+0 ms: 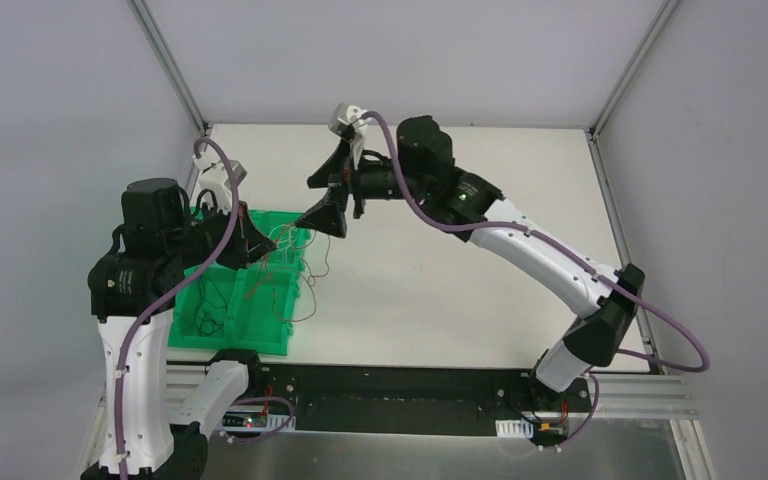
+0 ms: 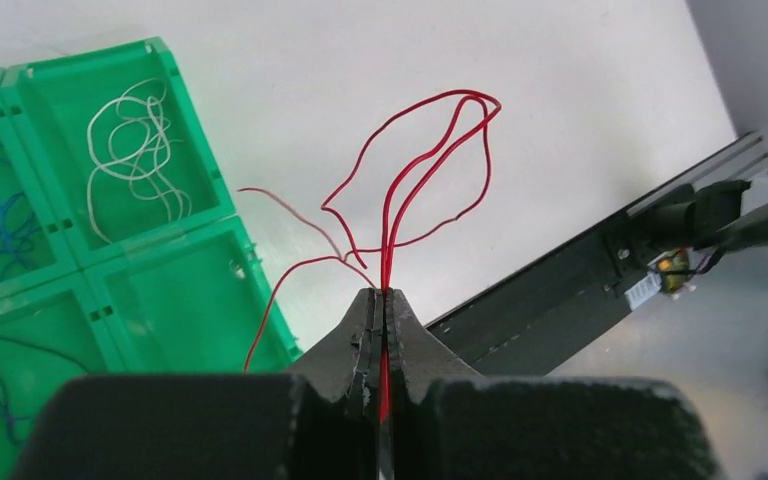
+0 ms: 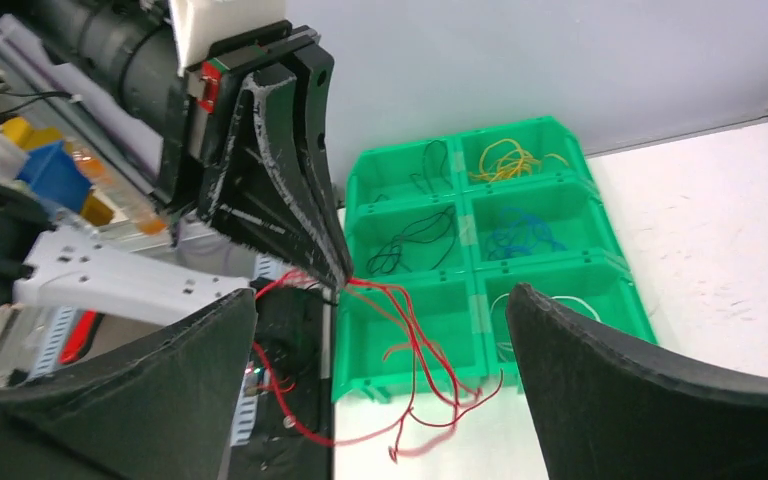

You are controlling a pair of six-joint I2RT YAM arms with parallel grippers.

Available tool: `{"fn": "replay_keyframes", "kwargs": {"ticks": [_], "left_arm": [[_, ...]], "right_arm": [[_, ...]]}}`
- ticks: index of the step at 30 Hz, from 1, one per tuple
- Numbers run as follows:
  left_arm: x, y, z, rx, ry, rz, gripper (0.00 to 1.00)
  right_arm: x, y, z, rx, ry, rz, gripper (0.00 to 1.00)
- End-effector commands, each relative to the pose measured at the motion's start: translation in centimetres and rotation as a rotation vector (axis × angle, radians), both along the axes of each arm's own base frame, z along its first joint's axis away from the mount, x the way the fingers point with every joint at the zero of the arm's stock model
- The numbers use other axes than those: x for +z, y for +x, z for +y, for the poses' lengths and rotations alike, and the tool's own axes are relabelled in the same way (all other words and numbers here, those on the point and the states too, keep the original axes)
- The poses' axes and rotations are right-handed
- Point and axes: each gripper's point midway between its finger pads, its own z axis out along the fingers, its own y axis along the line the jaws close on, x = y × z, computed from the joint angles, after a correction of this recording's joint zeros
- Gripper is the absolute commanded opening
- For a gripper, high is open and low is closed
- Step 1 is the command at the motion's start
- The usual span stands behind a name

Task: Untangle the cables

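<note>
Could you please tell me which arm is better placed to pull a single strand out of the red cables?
The right. The right fingers are open and empty, pointed at the loose loops of the red cables, while the left fingers are shut on the bunch, anchoring it.

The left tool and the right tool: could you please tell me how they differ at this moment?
The left tool is shut, pinching a bundle of red cables; the right tool is wide open and holds nothing. The left tool sits near the green tray; the right tool hangs further out over the table, facing it. Both are black.
</note>
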Motion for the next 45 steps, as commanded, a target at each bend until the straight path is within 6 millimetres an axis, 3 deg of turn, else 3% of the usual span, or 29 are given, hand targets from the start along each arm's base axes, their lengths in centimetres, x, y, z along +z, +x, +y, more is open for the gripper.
{"fn": "replay_keyframes", "kwargs": {"ticks": [1,7,12,19,24,28,35,41,45], "left_arm": [[3.0,2.0,-1.6,0.030,-0.179,-0.072,0.00],[4.1,2.6,-2.3,0.034,-0.255,-0.081,0.00],[4.8,2.8,-3.0,0.018,-0.311,-0.067,0.00],[5.1,4.0,-2.5,0.078,-0.378,-0.038,0.00],[5.0,5.0,-1.7,0.130,-0.390,-0.050,0.00],[4.8,5.2,-1.8,0.125,-0.402,-0.074,0.00],[5.4,6.3,-1.7,0.162,-0.467,-0.066,0.00],[7.3,8.3,-0.4,0.236,-0.560,-0.070,0.00],[7.6,8.8,-0.3,0.232,-0.575,-0.076,0.00]], "right_arm": [[-0.4,1.9,3.2,-0.097,0.017,-0.121,0.99],[-3.2,1.1,5.2,-0.095,-0.037,-0.158,0.99],[-4.0,0.6,6.3,-0.092,-0.027,-0.173,0.99],[-3.7,-0.5,7.2,-0.053,0.021,-0.131,0.99],[-4.0,-0.9,6.5,-0.052,0.025,-0.108,0.99],[-3.2,-0.1,6.6,-0.082,0.060,-0.087,0.99],[-3.1,3.4,8.9,-0.278,0.096,-0.001,0.99],[-5.8,4.4,9.3,-0.344,0.079,0.031,0.89],[-4.8,2.9,9.3,-0.271,0.133,0.053,0.99]]}}
